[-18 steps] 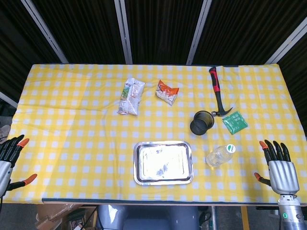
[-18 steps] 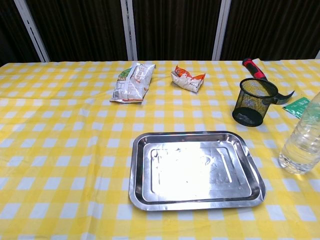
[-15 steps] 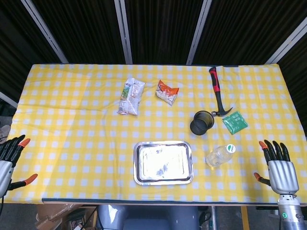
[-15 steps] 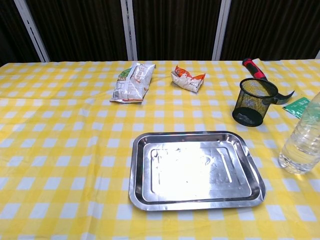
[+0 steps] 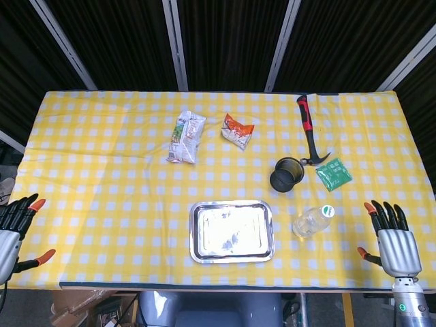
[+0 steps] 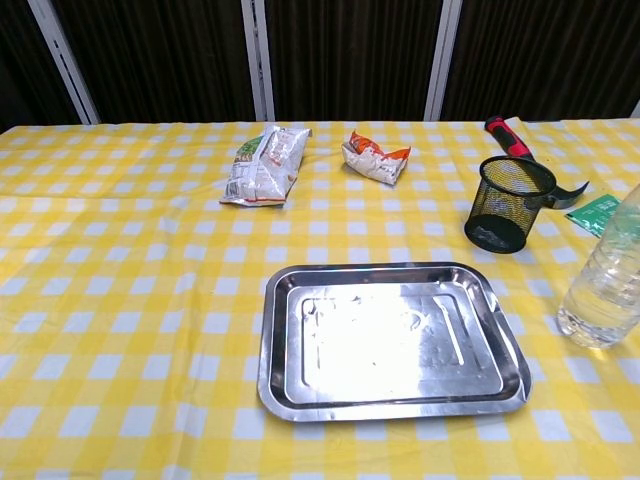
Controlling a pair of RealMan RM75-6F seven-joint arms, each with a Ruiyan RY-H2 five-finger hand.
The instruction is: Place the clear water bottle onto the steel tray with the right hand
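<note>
Clear plastic water bottle w/ green cap (image 5: 313,221) stands upright, long axis vertical, cap up, on the yellow checked tablecloth (image 5: 102,170) just right of the shiny steel tray (image 5: 232,231). No label text readable. My right hand (image 5: 389,238) hovers at the table's near-right edge, fingers spread, holding nothing. My left hand (image 5: 13,228): same, opposite edge.

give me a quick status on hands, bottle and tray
Both hands open, left hand, right hand, holding nothing. Water bottle upright right of steel tray, untouched. Nothing between them.
</note>
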